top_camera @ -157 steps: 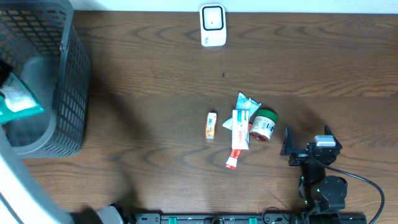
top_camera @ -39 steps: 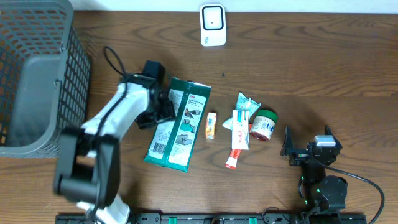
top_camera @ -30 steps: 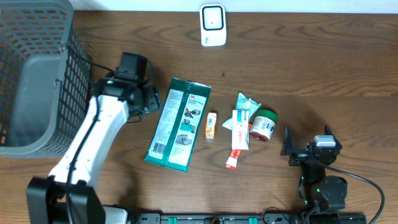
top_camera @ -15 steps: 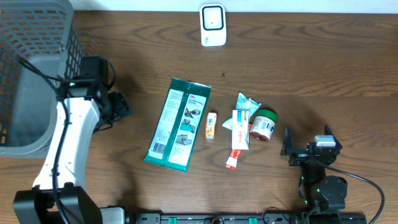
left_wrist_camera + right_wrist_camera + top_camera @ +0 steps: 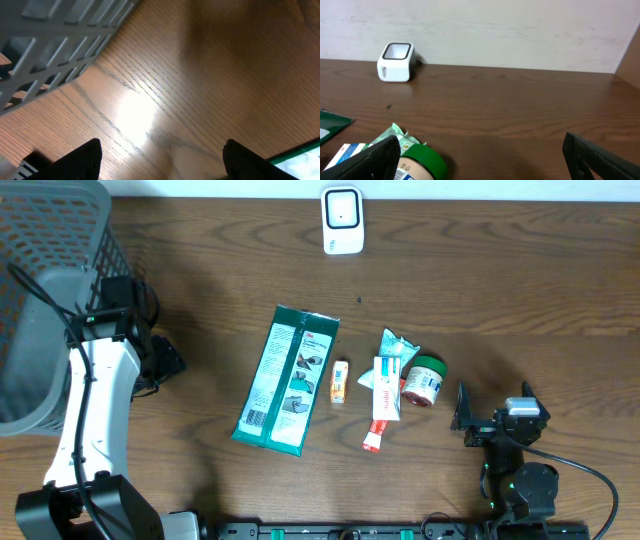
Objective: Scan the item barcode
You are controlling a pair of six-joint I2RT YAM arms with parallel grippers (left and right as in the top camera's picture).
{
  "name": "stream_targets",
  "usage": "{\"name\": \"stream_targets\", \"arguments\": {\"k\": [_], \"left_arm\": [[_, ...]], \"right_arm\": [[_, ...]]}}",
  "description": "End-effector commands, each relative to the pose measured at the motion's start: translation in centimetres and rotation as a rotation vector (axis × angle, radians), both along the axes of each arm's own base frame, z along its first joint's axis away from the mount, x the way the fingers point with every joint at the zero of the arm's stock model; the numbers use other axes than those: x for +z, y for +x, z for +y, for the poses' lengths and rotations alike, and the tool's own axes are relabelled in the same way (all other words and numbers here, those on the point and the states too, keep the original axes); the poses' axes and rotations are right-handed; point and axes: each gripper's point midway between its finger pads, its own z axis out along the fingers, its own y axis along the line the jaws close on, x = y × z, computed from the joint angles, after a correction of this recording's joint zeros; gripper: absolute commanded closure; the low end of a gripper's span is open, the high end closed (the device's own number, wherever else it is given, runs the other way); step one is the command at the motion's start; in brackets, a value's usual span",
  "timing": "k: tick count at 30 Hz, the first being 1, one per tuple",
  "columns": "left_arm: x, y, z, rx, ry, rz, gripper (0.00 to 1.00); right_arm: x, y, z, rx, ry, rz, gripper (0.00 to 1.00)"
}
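green packet [image 5: 288, 380] lies flat mid-frame in your overhead view, below the scanner [image 5: 341, 220]; your left claw [image 5: 160, 365] gapes empty beside the basket [image 5: 112, 300] at left, right claw [image 5: 493, 404] spread wide, lower right.

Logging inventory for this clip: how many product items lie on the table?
6: green pack left of orange box, then toothpaste box over a red tube, crumpled packet at its far end, jar rightmost. Basket contents unclear.

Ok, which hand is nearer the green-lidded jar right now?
Right. The right hand sits just right of the green-lidded jar; the left hand is far off across the table, beside the basket.
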Motion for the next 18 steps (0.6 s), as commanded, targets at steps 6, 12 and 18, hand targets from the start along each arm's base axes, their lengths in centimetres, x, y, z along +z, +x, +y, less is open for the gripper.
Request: {"name": "stream_targets", "arguments": {"k": [6,12,18], "left_arm": [[0.1,1.3,-4.6,-0.137,-0.144,-0.046,0.22],[-0.2,2.8,-7.9,-0.255,-0.14,-0.089,0.45],[-3.1,2.4,-10.6,-0.335,-0.144,-0.069,0.88]], "right_arm": [[-0.1,0.0,0.1,0.003,-0.005,0.003,0.01],[-0.1,0.0,0.1,0.003,-0.005,0.003,0.01],[-0.1,0.0,0.1,0.003,-0.005,0.003,0.01]]}}
